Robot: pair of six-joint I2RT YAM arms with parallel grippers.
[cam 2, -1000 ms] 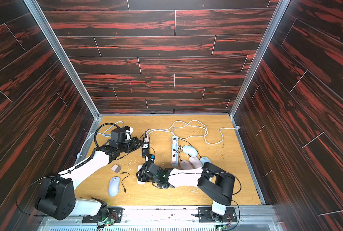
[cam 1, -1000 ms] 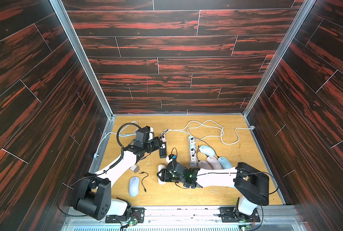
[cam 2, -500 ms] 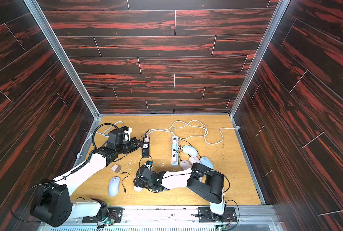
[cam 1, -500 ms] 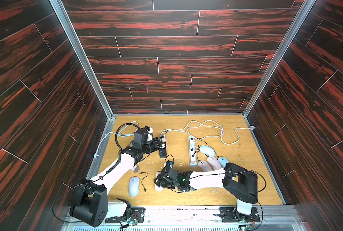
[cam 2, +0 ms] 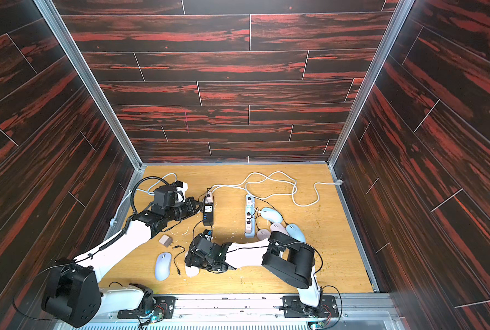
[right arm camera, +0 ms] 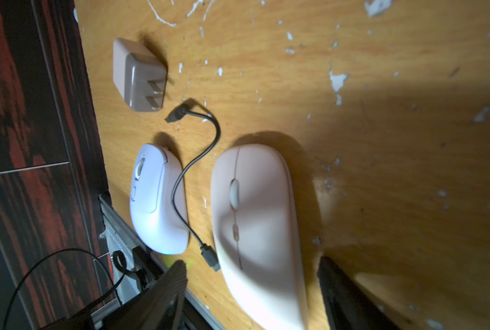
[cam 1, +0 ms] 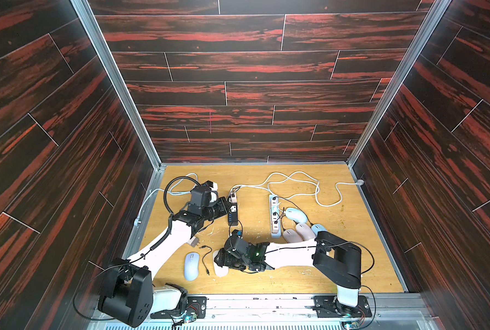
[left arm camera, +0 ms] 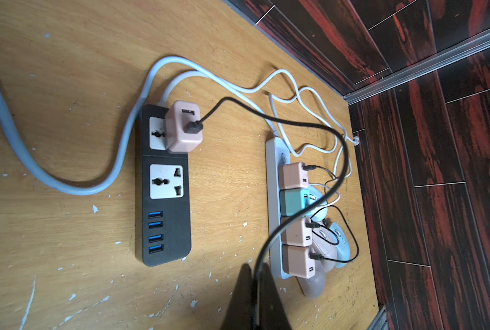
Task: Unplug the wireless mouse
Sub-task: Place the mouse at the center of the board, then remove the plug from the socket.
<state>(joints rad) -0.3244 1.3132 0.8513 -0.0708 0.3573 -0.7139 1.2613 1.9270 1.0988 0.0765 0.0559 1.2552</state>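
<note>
A pale pink wireless mouse (right arm camera: 255,217) lies flat on the wooden table, near the front in both top views (cam 1: 220,268) (cam 2: 191,271). My right gripper (right arm camera: 252,262) stands open astride its rear end, with a gap between each finger and the shell. No cable shows at the mouse's front end. My left gripper (left arm camera: 256,274) is shut on a thin black cable (left arm camera: 295,125). That cable runs to a pink charger (left arm camera: 183,128) plugged into the black power strip (left arm camera: 163,200). In a top view the left gripper (cam 1: 226,208) sits beside that strip (cam 1: 233,213).
A lavender mouse (right arm camera: 155,200) (cam 1: 191,265), a short loose black cable (right arm camera: 198,160) and an unplugged pink charger (right arm camera: 138,75) lie left of the pink mouse. A white power strip (cam 1: 274,217) holds several chargers, with several mice (cam 1: 295,215) beside it. White cords (cam 1: 295,183) loop at the back.
My right gripper slid toward the front left with the pink mouse, then opened its jaws and let it go. The left gripper has held still on the cable.
</note>
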